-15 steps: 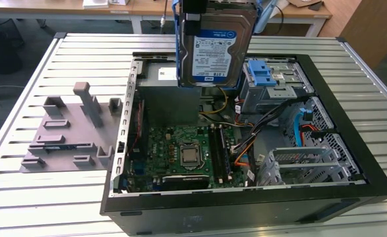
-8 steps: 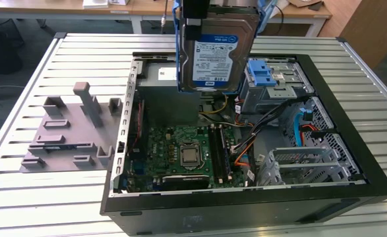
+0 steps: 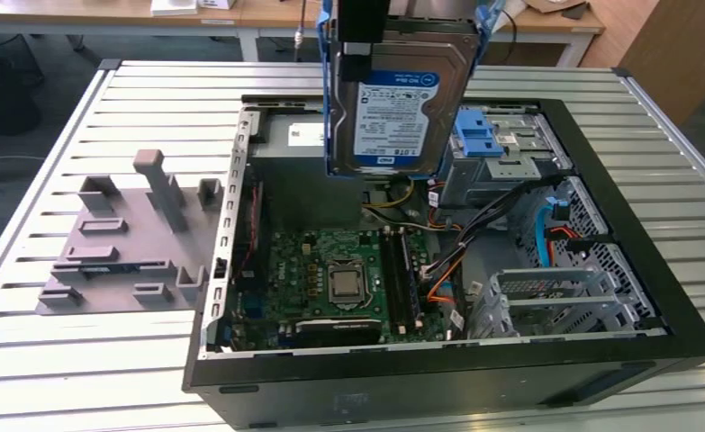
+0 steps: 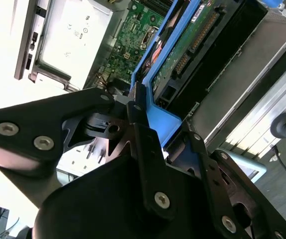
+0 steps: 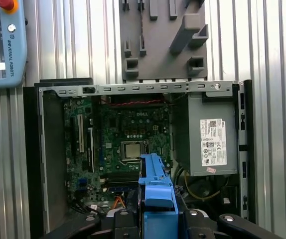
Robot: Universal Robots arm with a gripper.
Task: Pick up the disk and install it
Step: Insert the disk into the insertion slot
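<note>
Slatted silver metal table (image 3: pixel 40 378) fills the scene, with an open black computer case (image 3: pixel 448 378) lying on its side in the middle of it. Nearest in the exterior view is the case's dark front wall. Just behind that wall sits the green motherboard (image 3: pixel 340 279), with its square processor socket near the middle. Orange and black cables (image 3: pixel 442 270) run beside the board toward a perforated metal frame (image 3: pixel 568 297) on the exterior view's right. On the exterior view's left, outside the case and just beside it, a grey plastic fixture plate (image 3: pixel 124 243) with upright slotted blocks lies flat on the table. Farther back inside the case is a blue plastic drive cage (image 3: pixel 491 135). A grey power supply box (image 5: pixel 213 139) with a white sticker is in the far corner. Above that far end hangs the disk (image 3: pixel 402 108), upright, with its white-and-blue label facing the camera. It is lifted clear of the case and seated in no bay. The gripper (image 4: pixel 160 127) is clenched across the disk's thickness near its upper end, and a black finger (image 4: pixel 143 149) presses against the disk's flat face. A grey handheld controller (image 5: pixel 3 45) with a red button rests on the table beyond the case in the first wrist view. Pale wooden desks (image 3: pixel 268 13) stand in the background of the exterior view.
</note>
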